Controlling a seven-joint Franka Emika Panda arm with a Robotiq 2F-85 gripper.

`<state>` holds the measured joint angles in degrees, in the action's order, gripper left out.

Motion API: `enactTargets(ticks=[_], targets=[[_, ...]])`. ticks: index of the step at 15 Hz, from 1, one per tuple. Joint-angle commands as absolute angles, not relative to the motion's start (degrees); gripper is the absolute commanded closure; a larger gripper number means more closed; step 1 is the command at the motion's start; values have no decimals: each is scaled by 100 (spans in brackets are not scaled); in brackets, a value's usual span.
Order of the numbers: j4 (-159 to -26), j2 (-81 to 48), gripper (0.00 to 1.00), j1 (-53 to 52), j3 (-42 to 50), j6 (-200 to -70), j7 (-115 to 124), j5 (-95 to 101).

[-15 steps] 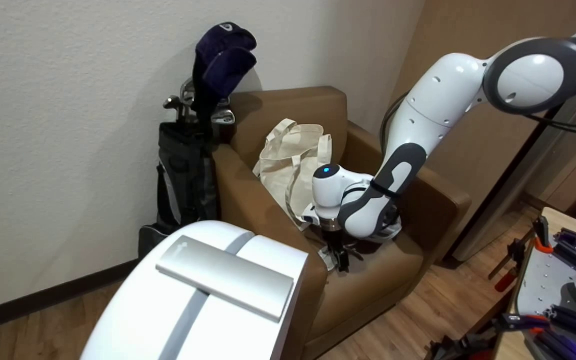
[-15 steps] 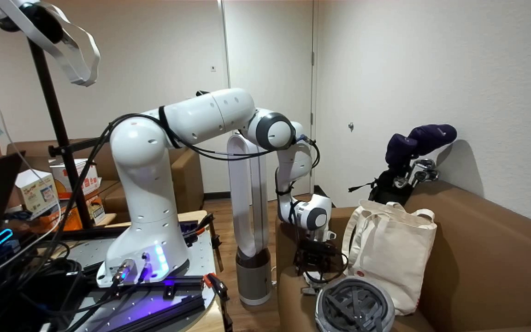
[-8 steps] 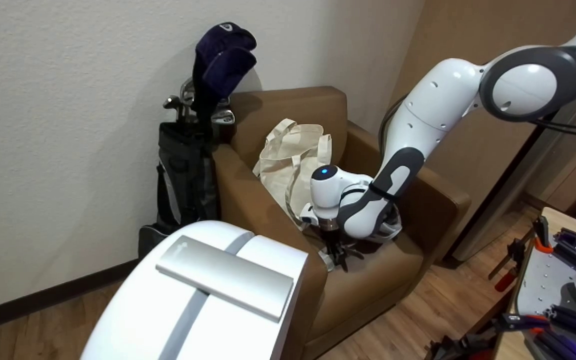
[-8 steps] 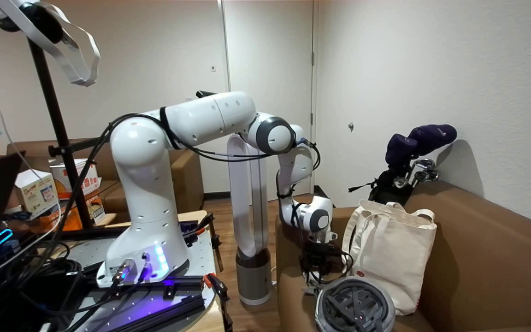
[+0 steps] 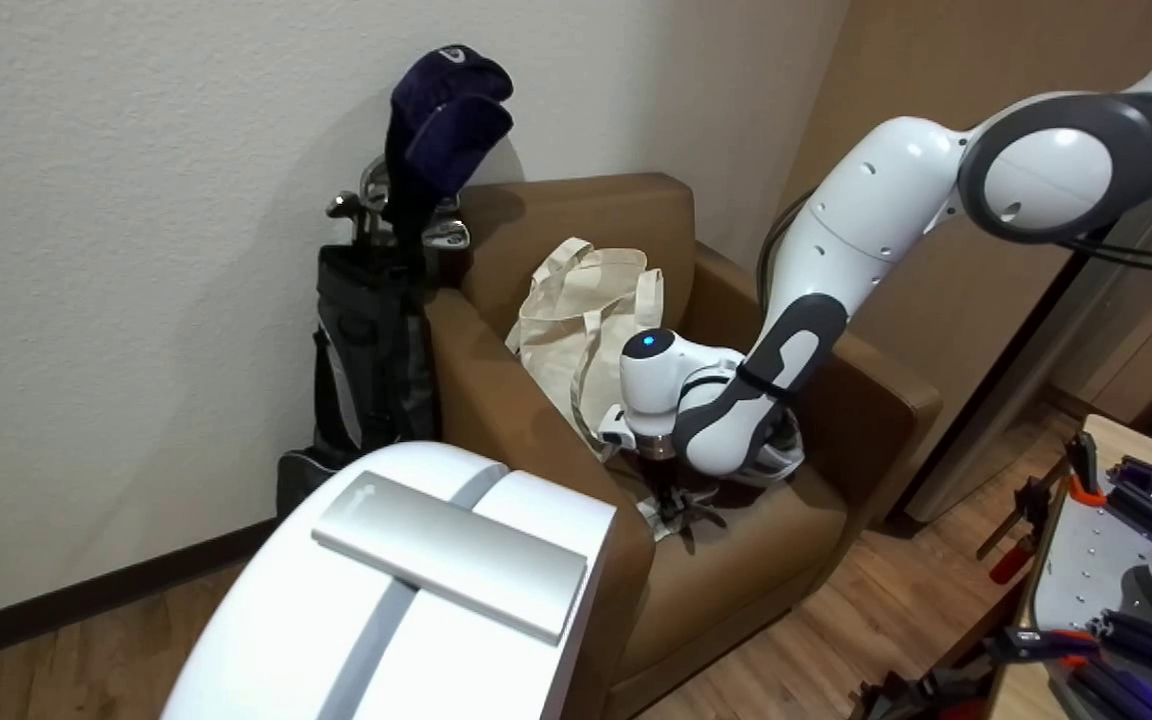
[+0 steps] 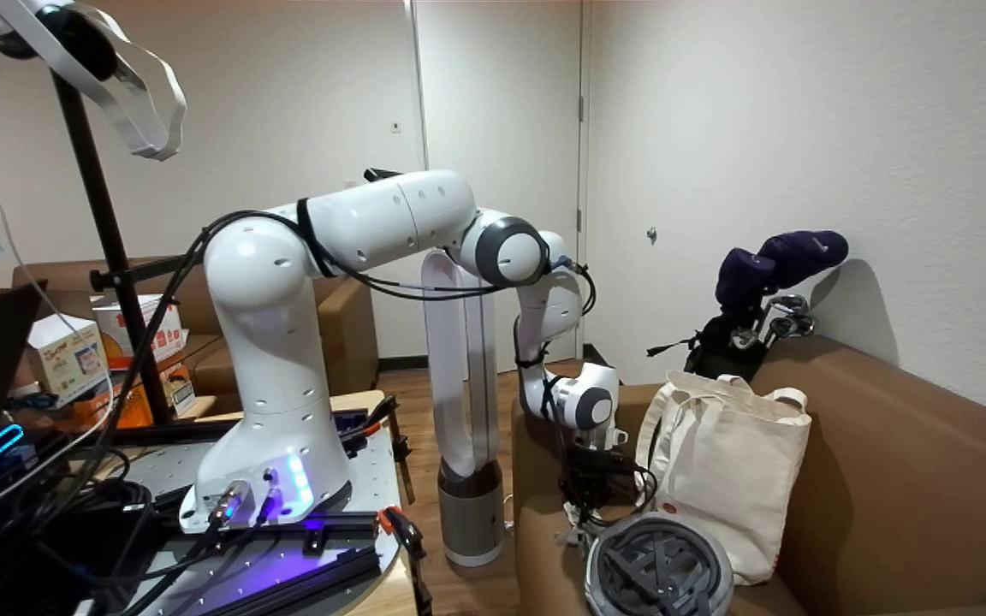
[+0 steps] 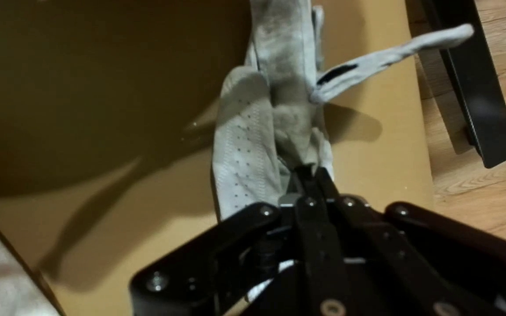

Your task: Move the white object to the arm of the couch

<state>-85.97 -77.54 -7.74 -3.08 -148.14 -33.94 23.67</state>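
Rm w/ pale wall (image 5: 156, 250), wood flr (image 5: 786, 650), brown couch (image 5: 726, 590). White glove (image 7: 246, 145) on couch seat (image 7: 384, 175), just beside couch arm (image 5: 501, 395). Claw (image 7: 313, 172) clamped on glove fabric, tips close together, per wrist view. Tote bag (image 6: 728, 479) further back on seat, upturned helmet (image 6: 660, 569) nxt to it. Golf bag (image 5: 376, 350) stands o/s couch arm. Robot base (image 6: 275, 466) on bench (image 6: 373, 488), well apart from glove.

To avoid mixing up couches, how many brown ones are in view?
2. The near couch, holding the tote bag, is in both exterior views; the far couch, in an exterior view, is partly behind the robot arm and boxes. Others may be hidden.
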Motion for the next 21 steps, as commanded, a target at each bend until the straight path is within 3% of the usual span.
enactTargets(ticks=[1, 9, 10, 14, 15, 17, 18, 21], targets=[[-8896, -7361, 97, -534, -520, -14811, -3501, 2329], [-9889, -6154, 96, -311, -718, -15011, -3050, 2047], [-9977, -6054, 71, -280, -729, -14993, -3022, 2035], [-10123, -5958, 51, -242, -764, -14701, -3072, 2019], [-9808, -6148, 69, -331, -683, -14792, -3096, 2120], [-9902, -6145, 57, -322, -686, -14784, -3093, 2111], [-9921, -6145, 27, -322, -688, -14784, -3093, 2110], [-9674, -6394, 20, -243, -739, -14834, -3214, 2080]])
